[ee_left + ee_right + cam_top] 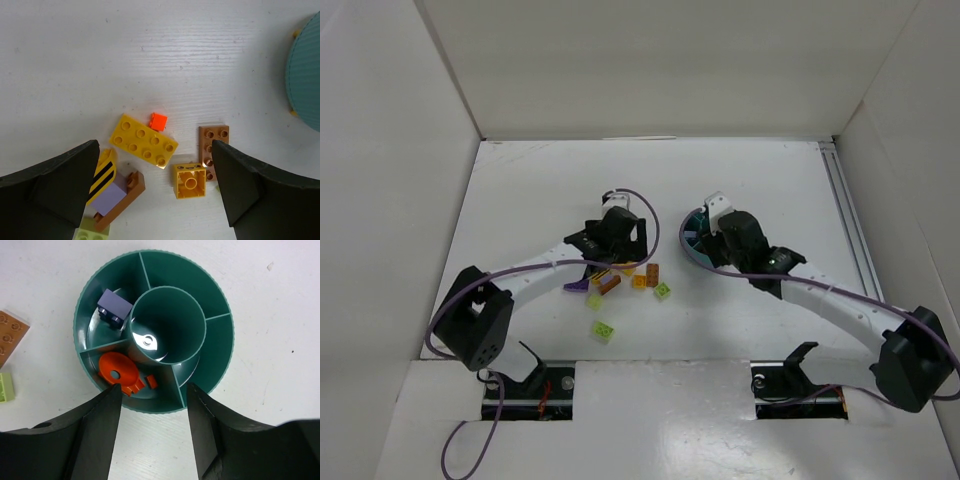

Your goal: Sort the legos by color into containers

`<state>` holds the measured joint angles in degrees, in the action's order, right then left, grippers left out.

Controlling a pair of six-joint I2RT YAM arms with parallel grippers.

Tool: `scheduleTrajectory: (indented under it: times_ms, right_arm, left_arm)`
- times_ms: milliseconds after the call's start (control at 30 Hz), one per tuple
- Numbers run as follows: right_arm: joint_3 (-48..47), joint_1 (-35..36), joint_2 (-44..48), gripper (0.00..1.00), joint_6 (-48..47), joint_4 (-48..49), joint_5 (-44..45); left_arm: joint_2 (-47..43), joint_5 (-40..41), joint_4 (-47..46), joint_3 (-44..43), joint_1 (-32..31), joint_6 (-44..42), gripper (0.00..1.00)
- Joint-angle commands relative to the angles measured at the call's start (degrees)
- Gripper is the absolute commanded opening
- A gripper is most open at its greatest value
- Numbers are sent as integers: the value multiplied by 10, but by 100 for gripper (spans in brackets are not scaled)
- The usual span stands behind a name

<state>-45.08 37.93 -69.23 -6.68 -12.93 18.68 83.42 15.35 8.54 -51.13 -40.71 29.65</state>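
Legos (639,281) lie mostly loose on the white table (520,200), just left of the teal divided bowl (220,290). In the left wrist view, a yellow eight-stud brick (144,141) lies flat with studs up, its long axis slanting from upper left to lower right. A tiny orange piece (158,121) sits just beside its upper edge. A brown plate (214,150) runs lengthwise up and down the view, and a yellow four-stud brick (190,181) is just beside it. The left gripper (155,147) hangs over this cluster, fingers spread wide and gripping nothing. In the bowl, a purple brick (114,307) lies slanted in one outer compartment, and an orange round piece (119,371) lies in the next. The right gripper (152,435) hovers over the bowl's rim, fingers parted and empty.
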Motion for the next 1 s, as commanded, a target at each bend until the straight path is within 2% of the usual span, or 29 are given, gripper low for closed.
scheduleTrajectory:
  times_ms: [0,333,400,433,533,733,933,967]
  right_arm:
    - [-20,-2,34,60,-2,6,-5]
    - [18,-19,92,60,4,-5,-16]
    - [25,-19,98,60,4,-5,-22]
    - [31,-24,104,60,4,-5,-22]
    - [38,-29,110,60,10,-10,-22]
    - [48,-35,110,60,16,-10,-22]
    - [60,-35,115,60,16,-10,-22]
    - [60,-40,115,60,16,-10,-22]
  left_arm:
    - [18,-9,-27,-36,3,-52,91]
    - [102,-39,-52,-67,15,-157,70]
    - [119,-39,-52,-78,27,-157,65]
    - [125,-62,-52,-78,33,-157,60]
    - [133,-81,-60,-78,44,-157,55]
    - [143,-96,-60,-63,44,-157,53]
    - [143,-103,-65,-50,44,-145,45]
    - [148,-103,-65,-43,44,-139,40]
